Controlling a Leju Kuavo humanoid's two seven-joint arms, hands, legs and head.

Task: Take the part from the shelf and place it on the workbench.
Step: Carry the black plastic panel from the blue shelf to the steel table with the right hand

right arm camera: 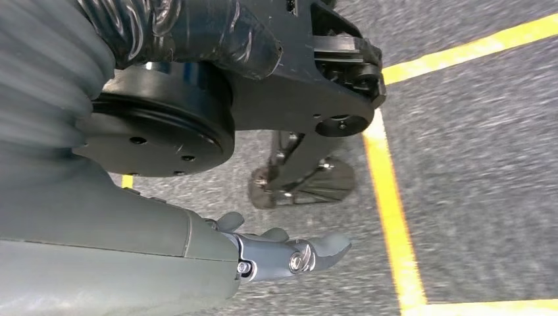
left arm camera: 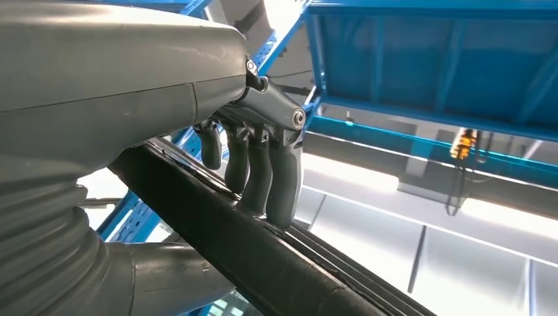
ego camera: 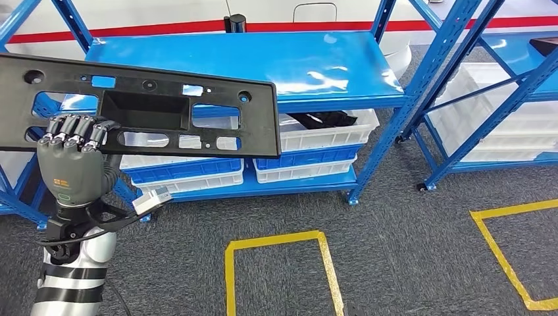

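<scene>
Part cut off at left edge

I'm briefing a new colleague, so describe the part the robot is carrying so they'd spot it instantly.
Look in front of the blue metal shelf rack. The left hand holds up a long flat black plastic panel, the only piece with rectangular cutouts and round holes.

black part, grey left hand, blue shelf, yellow floor tape

Head view high, facing shelf — wrist views close; right one faces floor.
</scene>
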